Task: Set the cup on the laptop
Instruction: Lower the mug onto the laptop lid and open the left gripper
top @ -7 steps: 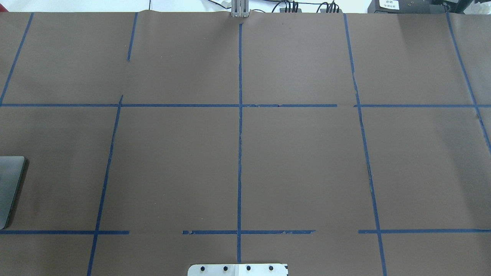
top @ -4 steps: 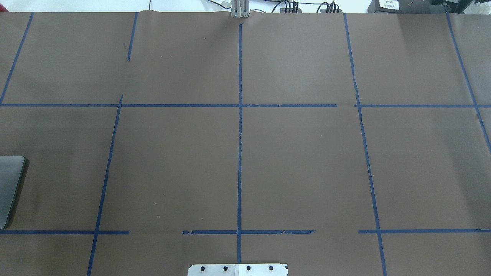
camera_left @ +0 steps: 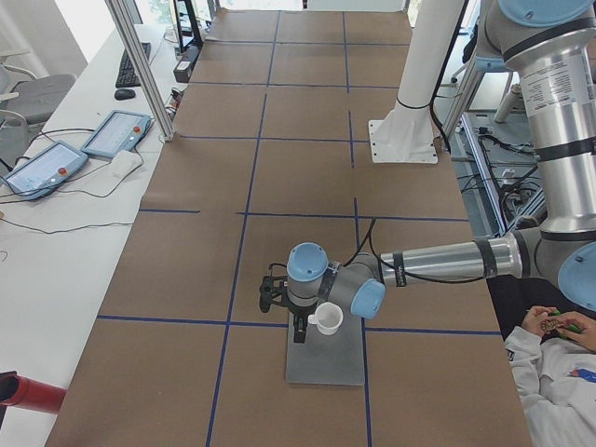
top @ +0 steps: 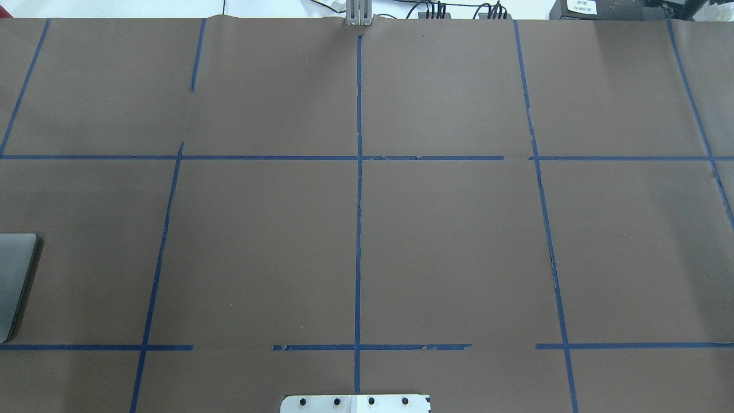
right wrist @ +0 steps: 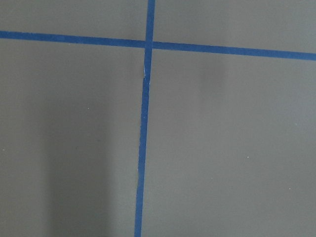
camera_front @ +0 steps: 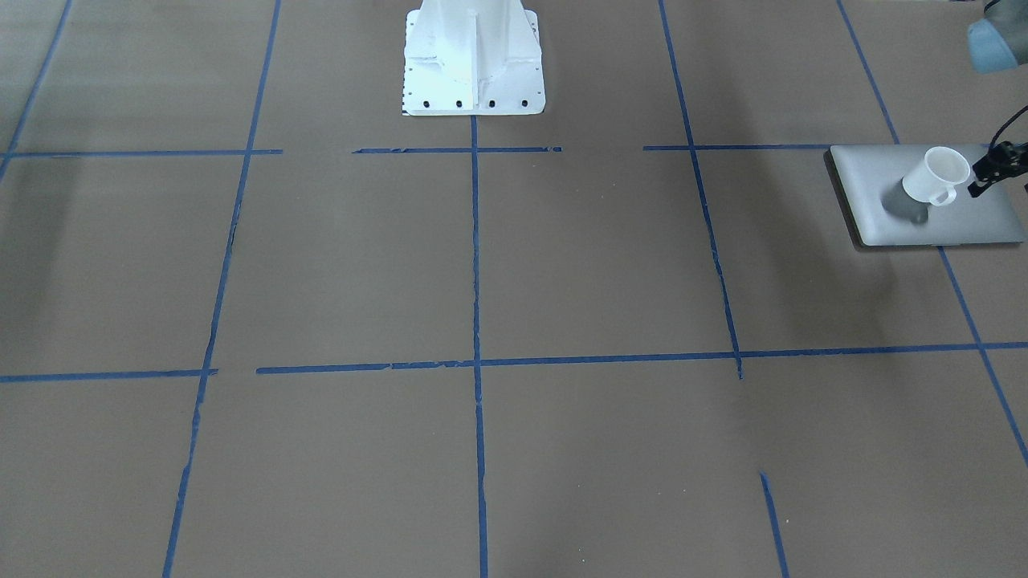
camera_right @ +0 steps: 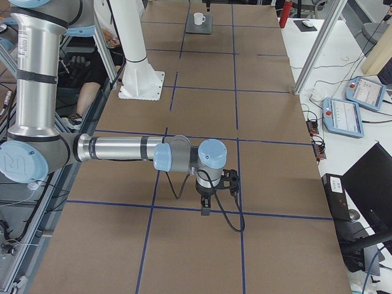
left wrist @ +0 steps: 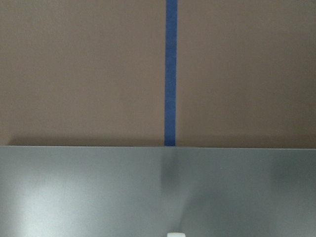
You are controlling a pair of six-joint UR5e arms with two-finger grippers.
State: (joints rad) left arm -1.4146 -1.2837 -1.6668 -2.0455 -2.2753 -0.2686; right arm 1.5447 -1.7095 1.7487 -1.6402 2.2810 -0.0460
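I'm watching the brown-papered table carrying blue tape lines (a loose grid), the white robot base and the laptop.

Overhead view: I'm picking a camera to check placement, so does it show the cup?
No, it shows only a corner of the laptop at its left edge; the cup appears in other views.

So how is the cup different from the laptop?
The cup is white; the laptop is silver-grey. The cup is small, the laptop far bigger. The cup is round with a loop handle; the laptop is a flat slab with rounded corners. Both are at the same end of the table.
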